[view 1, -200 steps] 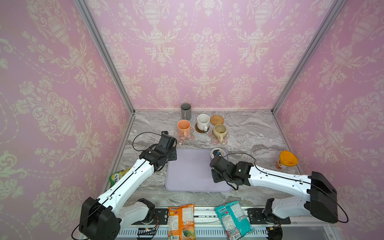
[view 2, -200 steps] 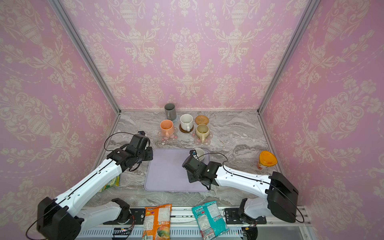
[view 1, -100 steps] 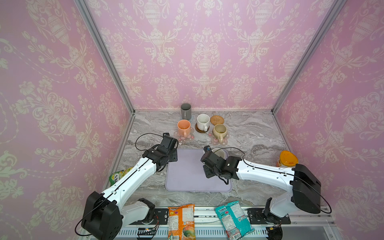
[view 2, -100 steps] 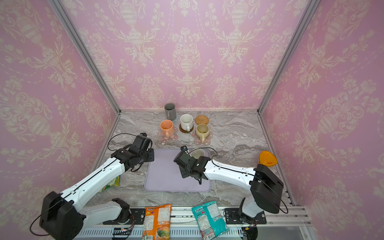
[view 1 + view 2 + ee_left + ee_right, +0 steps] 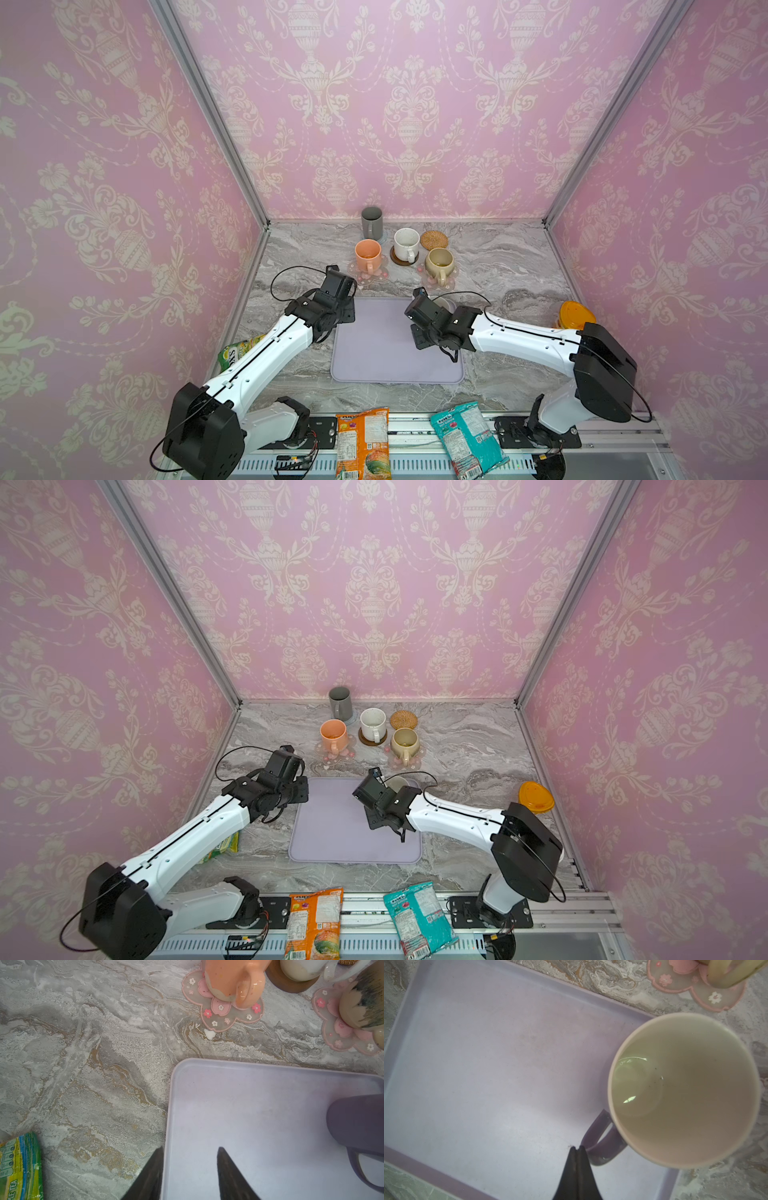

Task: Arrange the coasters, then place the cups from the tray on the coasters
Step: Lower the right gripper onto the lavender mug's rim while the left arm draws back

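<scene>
Cup handle (image 5: 595, 1129) just beside closed right jaws

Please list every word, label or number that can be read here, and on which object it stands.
"PLE TEA": on the green packet, left wrist view, beginning cut off by the picture edge.
Its small print: too small to read.
On the orange snack bag: print too blurred.
On the teal snack bag: print too blurred.

Largely hidden behind right arm (image 5: 490, 332) in both top views: lavender ceramic mug with white inside (image 5: 446, 302).
</scene>
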Tool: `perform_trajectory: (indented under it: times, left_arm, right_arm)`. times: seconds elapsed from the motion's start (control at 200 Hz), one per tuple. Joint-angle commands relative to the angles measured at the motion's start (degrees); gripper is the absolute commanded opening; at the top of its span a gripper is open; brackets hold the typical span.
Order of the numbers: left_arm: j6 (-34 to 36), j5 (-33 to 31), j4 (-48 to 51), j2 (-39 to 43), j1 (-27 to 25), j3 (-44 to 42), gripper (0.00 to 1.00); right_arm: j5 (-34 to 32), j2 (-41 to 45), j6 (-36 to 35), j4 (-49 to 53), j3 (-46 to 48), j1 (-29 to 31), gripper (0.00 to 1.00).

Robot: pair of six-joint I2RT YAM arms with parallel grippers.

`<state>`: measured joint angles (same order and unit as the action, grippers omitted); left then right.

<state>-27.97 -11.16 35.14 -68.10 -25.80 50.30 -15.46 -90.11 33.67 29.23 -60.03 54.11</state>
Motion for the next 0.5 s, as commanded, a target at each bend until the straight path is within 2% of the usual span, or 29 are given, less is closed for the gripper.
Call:
perform_trajectory:
  times: [0.0, 0.49]
  left_arm:
    - [0.99, -1.67, -0.07, -0.02, -0.52, -0.4, 0.45]
    - [0.81, -1.62, -0.07, 1.21, -0.48, -0.56, 0.45]
  right_arm:
    - [-1.14, 1.54, 0.26, 2.67, 1.9, -1.16, 0.04]
    - [-4.28, 7.88, 0.01, 6.8, 5.98, -4.28, 0.05]
